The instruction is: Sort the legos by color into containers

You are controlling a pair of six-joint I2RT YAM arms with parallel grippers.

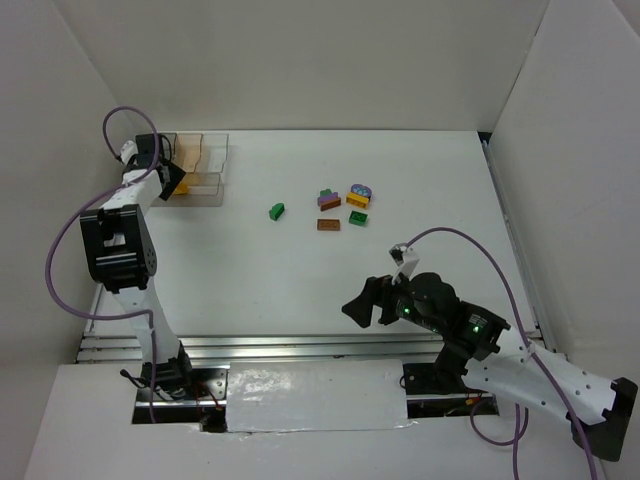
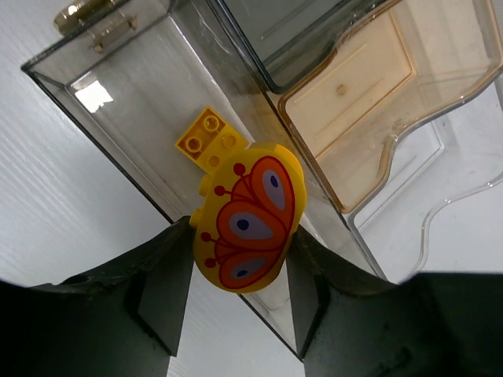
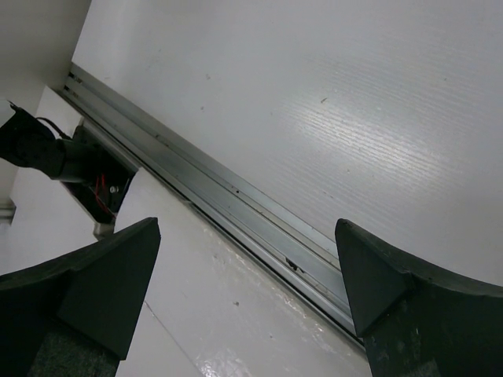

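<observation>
Yellow lego [image 2: 245,218] pinched in left hand [image 2: 236,271], over tray compartment [image 2: 110,118] holding yellow brick [image 2: 206,137], right hand [image 3: 247,232] spread wide, empty

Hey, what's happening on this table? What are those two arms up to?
Two robot arms are sorting toy bricks by colour. The left fingers pinch a yellow piece with a red wing pattern over the clear tray, by the compartment where a small yellow brick lies. The right fingers stand open and empty. A green brick and a cluster of others lie mid-table.
</observation>
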